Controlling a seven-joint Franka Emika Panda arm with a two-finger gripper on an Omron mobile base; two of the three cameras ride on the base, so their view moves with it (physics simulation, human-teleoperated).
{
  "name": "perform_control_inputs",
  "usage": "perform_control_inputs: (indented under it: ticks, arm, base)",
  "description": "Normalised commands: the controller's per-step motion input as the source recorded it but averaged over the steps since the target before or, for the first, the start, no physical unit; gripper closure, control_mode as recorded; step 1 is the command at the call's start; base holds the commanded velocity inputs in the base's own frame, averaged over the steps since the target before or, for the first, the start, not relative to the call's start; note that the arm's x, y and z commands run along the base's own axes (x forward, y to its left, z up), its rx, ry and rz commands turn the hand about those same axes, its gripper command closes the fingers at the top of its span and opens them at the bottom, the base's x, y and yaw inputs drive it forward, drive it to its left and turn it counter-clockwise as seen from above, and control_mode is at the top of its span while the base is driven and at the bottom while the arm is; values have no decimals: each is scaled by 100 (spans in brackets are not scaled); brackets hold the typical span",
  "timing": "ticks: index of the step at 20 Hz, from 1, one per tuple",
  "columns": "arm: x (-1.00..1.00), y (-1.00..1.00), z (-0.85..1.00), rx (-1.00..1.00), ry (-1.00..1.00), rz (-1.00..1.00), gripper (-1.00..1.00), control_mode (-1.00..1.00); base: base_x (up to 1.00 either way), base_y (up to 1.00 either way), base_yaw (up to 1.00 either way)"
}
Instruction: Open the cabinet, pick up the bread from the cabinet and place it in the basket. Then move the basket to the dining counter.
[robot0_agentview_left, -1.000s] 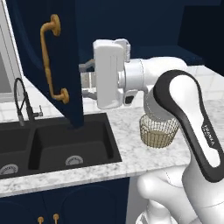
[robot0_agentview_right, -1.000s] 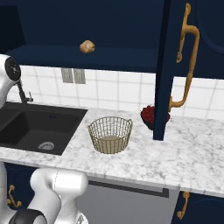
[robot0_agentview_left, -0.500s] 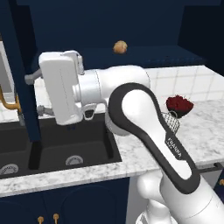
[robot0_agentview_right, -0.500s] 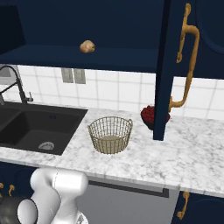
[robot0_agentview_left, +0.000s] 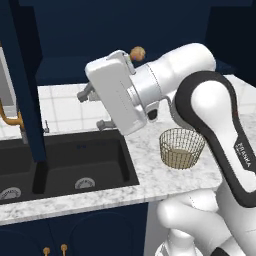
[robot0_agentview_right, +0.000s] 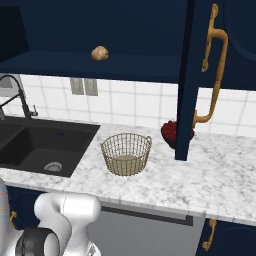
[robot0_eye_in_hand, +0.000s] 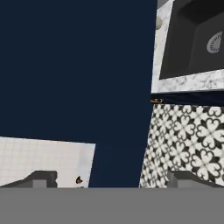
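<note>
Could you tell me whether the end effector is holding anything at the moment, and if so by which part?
Nothing is held. The end effector is open with nothing between its tips, facing a navy cabinet door. The bread sits on the cabinet shelf.

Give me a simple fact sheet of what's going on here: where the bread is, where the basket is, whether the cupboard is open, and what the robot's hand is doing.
cabinet: both doors swung open
bread: on the cabinet shelf, untouched
basket: upright on the marble counter, right of the sink, nothing in it
sink: black, set in the counter, left of the basket
dark red object: on the counter behind the right door
end effector: open, holding nothing, above the sink's right end
bread in basket: not yet
</note>
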Motion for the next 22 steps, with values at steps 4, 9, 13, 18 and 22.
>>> perform_control_inputs:
  ticks: [4,9,13,18,22]
  arm:
    - [0,-100,-1,-28,-1,0,-100,-100]
    - [0,-100,-7,-28,-8,0,-100,-100]
    - [1,-100,-19,-27,-40,0,-100,-100]
    - [49,-68,-18,-30,-51,-8,-100,-100]
    - [97,-18,17,-15,-20,-16,-100,-100]
  base:
    - [0,0,0]
    - [0,0,0]
    - [0,0,0]
    - [0,0,0]
    - [0,0,0]
